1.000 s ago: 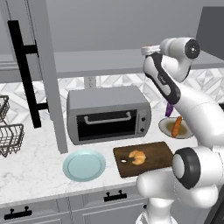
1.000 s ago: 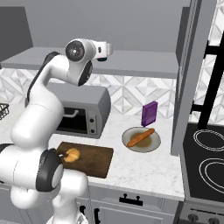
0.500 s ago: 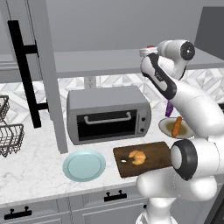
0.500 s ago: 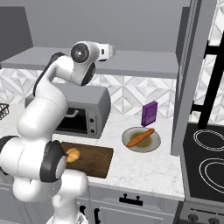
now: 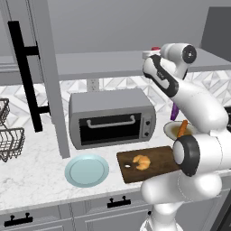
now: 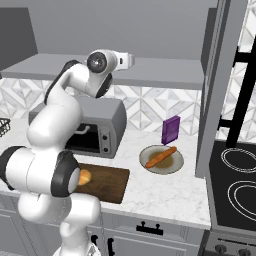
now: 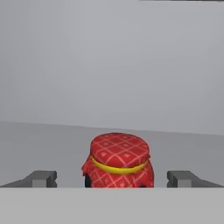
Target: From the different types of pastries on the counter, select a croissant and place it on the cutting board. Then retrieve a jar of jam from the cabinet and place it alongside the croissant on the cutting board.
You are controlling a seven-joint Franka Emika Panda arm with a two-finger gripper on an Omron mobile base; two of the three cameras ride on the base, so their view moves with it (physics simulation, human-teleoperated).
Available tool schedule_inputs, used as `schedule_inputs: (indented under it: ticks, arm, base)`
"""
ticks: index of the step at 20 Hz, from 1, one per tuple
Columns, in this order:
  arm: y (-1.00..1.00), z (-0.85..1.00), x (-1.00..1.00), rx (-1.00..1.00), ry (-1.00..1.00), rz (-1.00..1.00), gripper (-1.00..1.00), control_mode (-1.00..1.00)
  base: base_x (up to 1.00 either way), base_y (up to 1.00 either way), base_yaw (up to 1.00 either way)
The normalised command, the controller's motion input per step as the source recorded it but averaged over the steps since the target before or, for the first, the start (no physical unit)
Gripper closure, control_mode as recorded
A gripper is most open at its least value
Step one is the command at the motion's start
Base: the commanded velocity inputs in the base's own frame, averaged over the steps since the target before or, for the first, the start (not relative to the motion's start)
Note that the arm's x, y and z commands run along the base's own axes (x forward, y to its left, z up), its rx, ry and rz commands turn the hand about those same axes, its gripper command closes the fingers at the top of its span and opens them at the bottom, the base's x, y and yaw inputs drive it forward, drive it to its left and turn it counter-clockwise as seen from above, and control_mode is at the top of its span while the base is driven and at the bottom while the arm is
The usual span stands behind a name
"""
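Nearest in the left base view, on the counter (image 5: 40,173): a pale teal plate (image 5: 86,170) at about 7 o'clock, with the cutting board (image 5: 153,168) just to its 3 o'clock side, apart from it. Resting on the board near its left end, beside the small round hole: the croissant (image 5: 142,161). Seen from the right base view, only an orange edge of the croissant (image 6: 85,176) showing past the arm, on the board (image 6: 106,183). Further back at 3 o'clock from the board, a round dish (image 6: 161,160) carrying a slim orange-brown stick-shaped food (image 6: 160,156), and behind it a purple box (image 6: 171,130) upright by the tiled wall. Behind the plate and board, a grey toaster oven (image 5: 112,118). Higher and farther, the open cabinet (image 5: 97,65) with its door (image 5: 48,76) swung out at 9 o'clock. Up on the shelf, in the hand view, the jar of jam (image 7: 118,161) upright at 6 o'clock, centred between the spread fingers (image 7: 42,178) of the claw (image 7: 114,178): released, each tip well apart from the jar, nothing grasped.
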Motion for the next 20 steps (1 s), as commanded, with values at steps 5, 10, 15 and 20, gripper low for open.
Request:
schedule_inputs:
  ticks: [5,10,15,20]
  arm:
    - [0.0,-0.09,0.28,0.0,0.0,0.0,-1.0,-1.0]
    - [0.0,-0.1,0.13,0.0,0.0,0.0,1.0,-1.0]
    - [0.0,-0.07,0.03,0.0,0.01,0.0,1.0,-1.0]
    - [0.0,0.0,0.0,0.0,0.0,0.0,1.0,-1.0]
  base:
    - [0.0,0.0,0.0]
    - [0.0,0.0,0.0]
    - [0.0,0.0,0.0]
    - [0.0,0.0,0.0]
